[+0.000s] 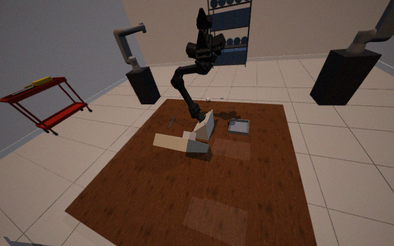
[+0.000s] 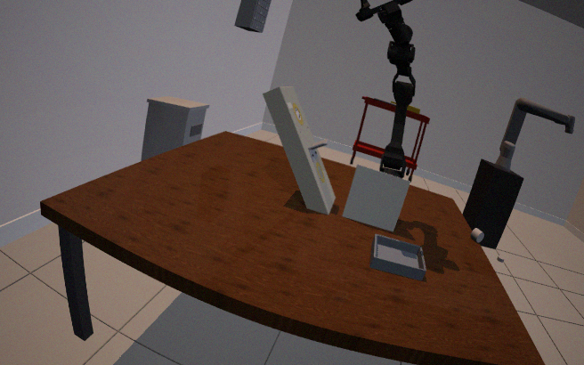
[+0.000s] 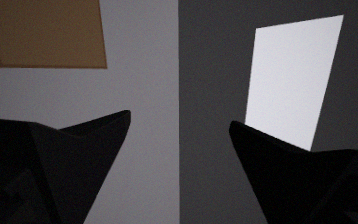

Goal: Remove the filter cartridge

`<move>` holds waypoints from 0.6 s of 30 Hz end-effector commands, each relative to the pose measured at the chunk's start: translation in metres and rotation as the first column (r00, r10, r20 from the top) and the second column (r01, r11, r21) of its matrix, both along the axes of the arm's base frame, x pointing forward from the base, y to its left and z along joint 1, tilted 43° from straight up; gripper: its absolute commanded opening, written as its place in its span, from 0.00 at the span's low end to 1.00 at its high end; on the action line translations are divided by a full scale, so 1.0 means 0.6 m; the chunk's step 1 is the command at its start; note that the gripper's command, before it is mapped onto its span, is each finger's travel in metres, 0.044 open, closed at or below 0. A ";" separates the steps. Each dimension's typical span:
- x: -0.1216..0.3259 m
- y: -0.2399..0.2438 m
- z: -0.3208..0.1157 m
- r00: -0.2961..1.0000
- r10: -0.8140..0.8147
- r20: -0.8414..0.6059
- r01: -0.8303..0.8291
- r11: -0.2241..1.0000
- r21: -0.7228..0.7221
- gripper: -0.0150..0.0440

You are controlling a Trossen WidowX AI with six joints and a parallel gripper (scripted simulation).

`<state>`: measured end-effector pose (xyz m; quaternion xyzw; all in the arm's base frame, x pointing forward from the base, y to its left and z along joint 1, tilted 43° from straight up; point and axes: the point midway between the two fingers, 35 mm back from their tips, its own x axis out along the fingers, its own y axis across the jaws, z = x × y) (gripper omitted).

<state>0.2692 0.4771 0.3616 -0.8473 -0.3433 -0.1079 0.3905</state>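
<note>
The service panel (image 1: 169, 143) (image 2: 295, 151) is a pale slab tilted on the table. In the exterior view its face is seen very obliquely, with a round yellow-ringed patch (image 2: 297, 114) high up and small dark marks lower down. I cannot make out the filter cartridge or its slots with certainty. The grey tray (image 1: 239, 134) (image 2: 396, 271) stands on the table; I see no cartridge in it. My gripper (image 1: 200, 20) (image 3: 182, 121) is open and empty, raised high above the table and away from the panel and tray. The wrist view shows only walls, ceiling and bright rectangles beyond the fingers.
A pale wedge-shaped block (image 1: 209, 126) (image 2: 376, 197) stands between panel and tray, beside the arm's lower end. A thin grey bar (image 1: 171, 122) lies on the table. A small white cylinder (image 1: 208, 99) (image 2: 477, 234) appears beyond the table edge; I cannot tell what it is.
</note>
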 end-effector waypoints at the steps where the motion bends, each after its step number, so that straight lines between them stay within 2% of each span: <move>1: 0.002 -0.001 -0.002 1.000 0.004 -0.012 -0.004 1.000 0.006 0.89; 7: 0.056 -0.041 -0.058 0.927 0.110 -0.358 -0.024 0.971 0.238 0.62; 12: 0.096 -0.097 -0.114 0.779 0.206 -0.593 0.118 0.879 0.461 0.41; 18: 0.123 -0.166 -0.169 0.631 0.309 -0.711 0.355 0.700 0.619 0.41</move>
